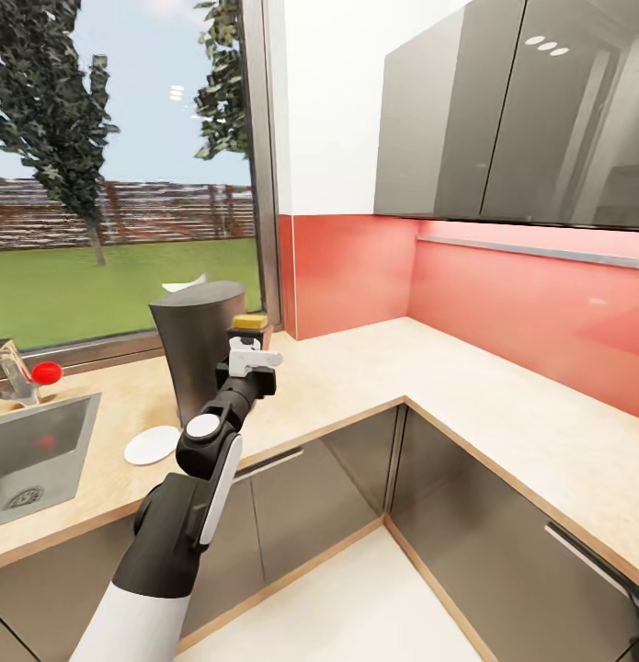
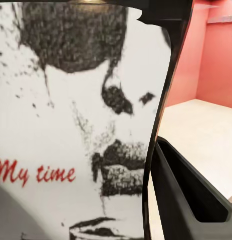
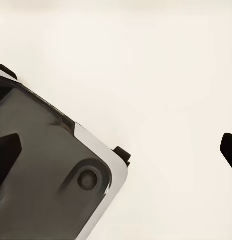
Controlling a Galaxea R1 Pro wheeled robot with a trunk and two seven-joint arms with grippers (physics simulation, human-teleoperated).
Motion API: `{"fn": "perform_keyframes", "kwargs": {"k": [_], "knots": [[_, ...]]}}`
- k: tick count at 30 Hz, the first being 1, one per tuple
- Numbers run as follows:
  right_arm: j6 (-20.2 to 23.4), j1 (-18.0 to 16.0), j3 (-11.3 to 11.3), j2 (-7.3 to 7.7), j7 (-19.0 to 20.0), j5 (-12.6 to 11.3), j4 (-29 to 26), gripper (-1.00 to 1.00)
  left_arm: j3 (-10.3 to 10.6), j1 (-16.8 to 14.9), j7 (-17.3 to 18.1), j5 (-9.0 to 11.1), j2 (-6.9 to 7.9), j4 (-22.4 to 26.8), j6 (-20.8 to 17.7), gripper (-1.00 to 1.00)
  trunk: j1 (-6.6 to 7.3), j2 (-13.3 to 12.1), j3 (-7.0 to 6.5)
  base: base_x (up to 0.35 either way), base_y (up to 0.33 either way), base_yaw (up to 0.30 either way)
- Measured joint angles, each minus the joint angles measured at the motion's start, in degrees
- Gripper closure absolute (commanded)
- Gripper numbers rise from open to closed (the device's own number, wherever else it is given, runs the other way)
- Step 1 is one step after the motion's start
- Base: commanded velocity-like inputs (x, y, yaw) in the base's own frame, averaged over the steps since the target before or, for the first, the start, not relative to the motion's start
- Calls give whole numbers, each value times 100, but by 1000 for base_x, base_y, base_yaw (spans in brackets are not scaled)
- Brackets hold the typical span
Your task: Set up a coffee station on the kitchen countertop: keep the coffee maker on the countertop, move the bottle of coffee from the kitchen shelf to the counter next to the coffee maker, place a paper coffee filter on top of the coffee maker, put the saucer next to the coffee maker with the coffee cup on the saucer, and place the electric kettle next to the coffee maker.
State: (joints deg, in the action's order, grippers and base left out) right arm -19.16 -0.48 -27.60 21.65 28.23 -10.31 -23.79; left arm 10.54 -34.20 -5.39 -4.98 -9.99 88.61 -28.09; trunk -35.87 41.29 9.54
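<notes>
The tall dark grey coffee maker (image 1: 198,345) stands on the tan countertop (image 1: 356,368) by the window, with a white paper coffee filter (image 1: 186,283) on its top. My left gripper (image 1: 247,354) is shut on the bottle of coffee (image 1: 249,322), holding it just right of the machine. Up close, the bottle's white label (image 2: 75,130) sits against a black finger (image 2: 186,195). The white saucer (image 1: 152,445) lies in front of the machine, bare. My right gripper (image 3: 118,150) is open above the pale floor. Cup, kettle and shelf are out of view.
A grey sink (image 1: 34,450) with a red-knobbed faucet (image 1: 46,372) lies left of the machine. The counter turns a corner and runs along the red backsplash (image 1: 503,303). Grey wall cabinets (image 1: 512,110) hang above. The robot's own base (image 3: 50,185) sits below the right gripper.
</notes>
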Motion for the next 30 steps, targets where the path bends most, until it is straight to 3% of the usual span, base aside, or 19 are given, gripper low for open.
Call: {"fn": "perform_keyframes", "kwargs": {"k": [30], "knots": [[-9, 0, -4, 0, 3, 6, 4, -100, -45, 0, -18, -3, 0, -239, 36, 100, 0, 0, 0, 48, -18, 0]]}}
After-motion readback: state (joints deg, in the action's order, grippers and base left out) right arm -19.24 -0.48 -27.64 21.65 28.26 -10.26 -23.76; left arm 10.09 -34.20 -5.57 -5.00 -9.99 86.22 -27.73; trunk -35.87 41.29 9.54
